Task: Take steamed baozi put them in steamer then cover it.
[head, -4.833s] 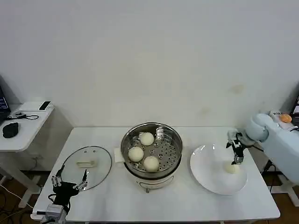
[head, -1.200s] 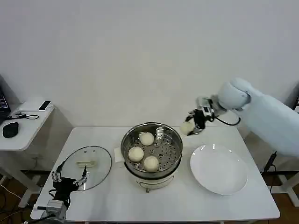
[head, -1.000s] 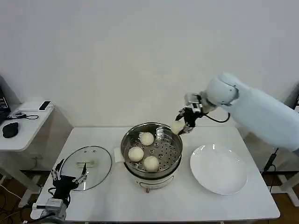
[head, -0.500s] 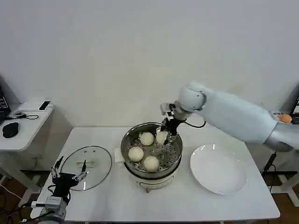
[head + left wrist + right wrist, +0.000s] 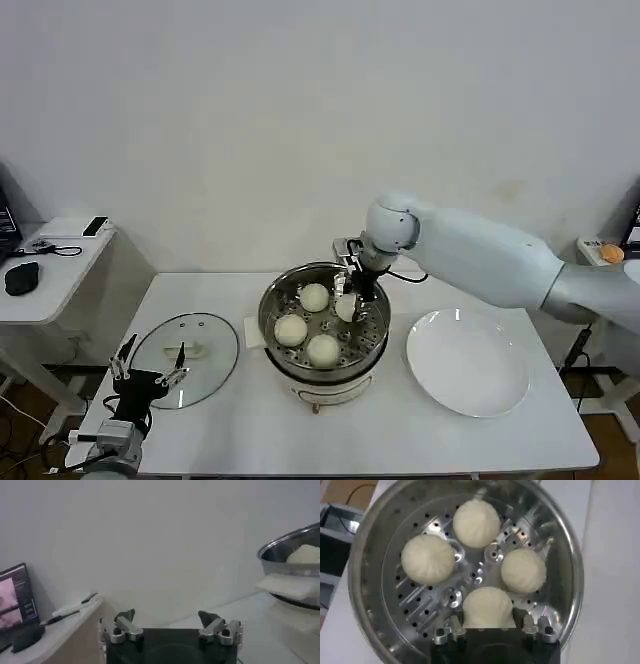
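1. My right gripper [image 5: 489,630] is inside the steamer [image 5: 277,335], near its back wall, fingers closed on the fourth bun [image 5: 488,608].
2. Three buns [image 5: 291,330] leave little room.
3. My left gripper [image 5: 148,379], fingers spread and empty, hangs over the cover [image 5: 212,345], left of the steamer.

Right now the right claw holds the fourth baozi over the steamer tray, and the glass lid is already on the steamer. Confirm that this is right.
Not quite: the glass lid is not on the steamer. The head view shows it lying flat on the table to the steamer's left, by the left claw. The rest holds: the right claw holds the fourth baozi over the steamer tray.
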Action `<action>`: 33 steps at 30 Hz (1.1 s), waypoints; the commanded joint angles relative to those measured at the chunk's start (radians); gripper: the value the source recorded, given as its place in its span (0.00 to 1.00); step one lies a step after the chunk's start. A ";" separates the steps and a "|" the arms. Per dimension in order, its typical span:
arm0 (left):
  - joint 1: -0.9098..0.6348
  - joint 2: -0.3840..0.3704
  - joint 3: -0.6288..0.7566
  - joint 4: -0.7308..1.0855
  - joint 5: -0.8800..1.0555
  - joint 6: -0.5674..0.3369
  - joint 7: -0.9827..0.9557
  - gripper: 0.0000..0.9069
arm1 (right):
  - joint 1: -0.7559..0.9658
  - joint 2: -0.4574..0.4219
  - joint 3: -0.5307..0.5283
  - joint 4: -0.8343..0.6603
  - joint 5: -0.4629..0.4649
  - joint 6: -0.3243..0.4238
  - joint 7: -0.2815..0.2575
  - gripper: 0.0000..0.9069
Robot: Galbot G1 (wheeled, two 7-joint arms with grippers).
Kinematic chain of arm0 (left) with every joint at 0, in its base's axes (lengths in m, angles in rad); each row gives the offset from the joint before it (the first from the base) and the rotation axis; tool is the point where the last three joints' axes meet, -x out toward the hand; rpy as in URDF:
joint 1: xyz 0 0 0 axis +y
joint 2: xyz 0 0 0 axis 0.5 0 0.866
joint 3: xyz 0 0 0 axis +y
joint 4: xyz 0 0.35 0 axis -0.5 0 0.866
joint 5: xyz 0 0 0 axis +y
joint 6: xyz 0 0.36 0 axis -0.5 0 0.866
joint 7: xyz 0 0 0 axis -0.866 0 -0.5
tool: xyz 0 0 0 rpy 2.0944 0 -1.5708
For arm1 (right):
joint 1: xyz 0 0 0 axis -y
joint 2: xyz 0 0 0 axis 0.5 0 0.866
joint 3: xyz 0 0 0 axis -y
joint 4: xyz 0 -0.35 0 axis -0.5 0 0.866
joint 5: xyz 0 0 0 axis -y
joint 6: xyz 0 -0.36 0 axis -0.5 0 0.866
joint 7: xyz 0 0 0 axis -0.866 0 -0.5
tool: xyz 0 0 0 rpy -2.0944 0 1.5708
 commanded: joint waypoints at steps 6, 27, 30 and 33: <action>0.004 -0.001 0.000 0.006 -0.001 -0.002 -0.001 1.00 | -0.019 0.024 -0.013 -0.042 -0.052 0.003 0.006 0.72; 0.003 -0.007 0.004 0.000 0.001 0.000 0.004 1.00 | 0.001 -0.107 0.154 0.064 0.018 0.024 -0.017 1.00; 0.002 -0.009 0.008 -0.004 0.000 0.000 0.005 1.00 | -0.031 -0.163 0.278 0.091 0.082 0.033 -0.008 1.00; 0.002 -0.008 0.011 -0.007 -0.003 -0.003 0.004 1.00 | -0.080 -0.203 0.429 0.116 0.178 0.068 0.072 1.00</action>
